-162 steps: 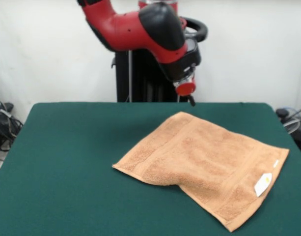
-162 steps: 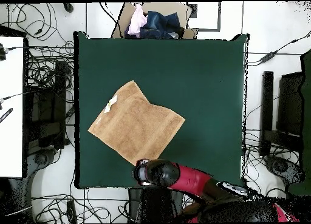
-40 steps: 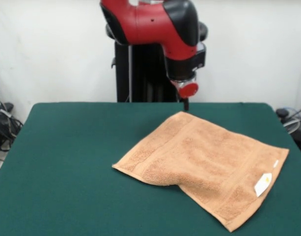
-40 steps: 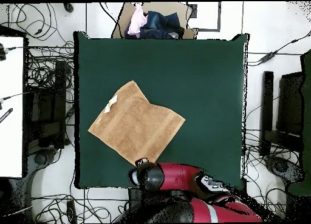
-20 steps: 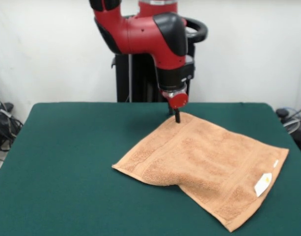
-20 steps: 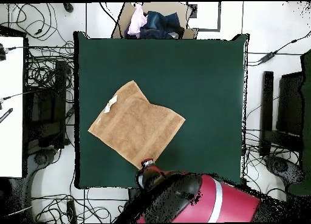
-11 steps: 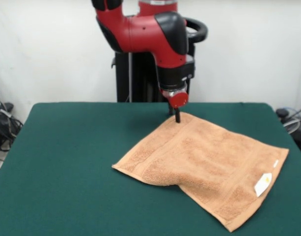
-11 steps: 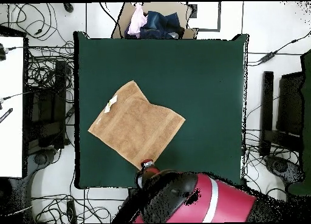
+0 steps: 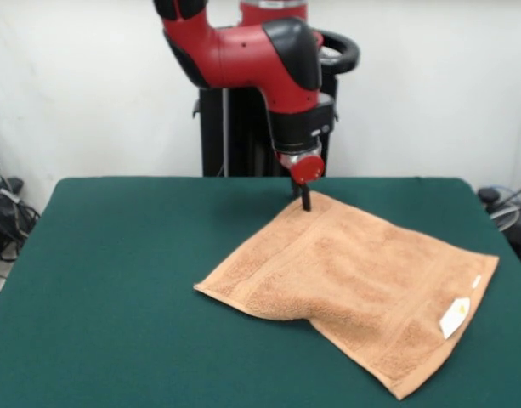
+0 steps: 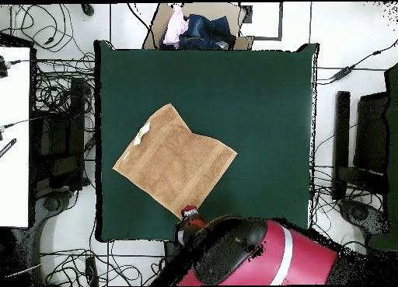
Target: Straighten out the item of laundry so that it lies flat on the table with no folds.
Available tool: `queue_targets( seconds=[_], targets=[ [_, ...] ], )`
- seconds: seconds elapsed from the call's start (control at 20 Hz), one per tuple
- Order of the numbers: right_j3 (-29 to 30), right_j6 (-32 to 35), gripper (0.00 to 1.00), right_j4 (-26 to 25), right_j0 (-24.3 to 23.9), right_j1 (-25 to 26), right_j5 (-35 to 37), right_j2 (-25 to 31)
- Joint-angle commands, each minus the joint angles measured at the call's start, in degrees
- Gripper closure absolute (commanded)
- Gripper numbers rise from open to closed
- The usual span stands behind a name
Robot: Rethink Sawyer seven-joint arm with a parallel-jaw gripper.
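Above the towel [image 9: 349, 285] corner, the fingers [image 9: 305, 201] — set apart, grip unreadable; hidden overhead.

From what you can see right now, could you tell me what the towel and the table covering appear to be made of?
The towel looks like peach-orange terry cloth: a nubby looped pile with flatter woven border bands. The table covering seems to be dark green felt or a similar matte fabric, smooth, without shine.

From above, the red wrist cap covers the fingers at the towel [image 9: 353, 285] corner. From the front, the gripper shows two dark fingers, set apart.
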Motion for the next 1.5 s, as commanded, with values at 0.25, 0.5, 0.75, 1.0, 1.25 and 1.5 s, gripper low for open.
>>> queue_targets(
  seconds=[0.25, 0.5, 0.75, 1.0, 1.25, 1.5],
  targets=[
    [-11.56, 4.13, 1.00, 4.50, 0.81, 14.22, -1.45, 3.87],
    [-11.44, 4.18, 1.00, 5.20, 0.73, 13.68, -0.18, 4.40],
    [-11.27, 3.31, 1.00, 4.72, -0.15, 13.20, 1.77, 4.74],
    [-10.88, 2.24, 1.00, 4.79, -0.43, 11.95, 4.39, 4.35],
    [-9.83, 2.01, 1.00, 7.39, 0.27, 8.17, 10.05, 4.82],
    [-9.04, 2.10, 1.00, 9.89, 0.86, 5.19, 14.32, 5.67]
  ],
)
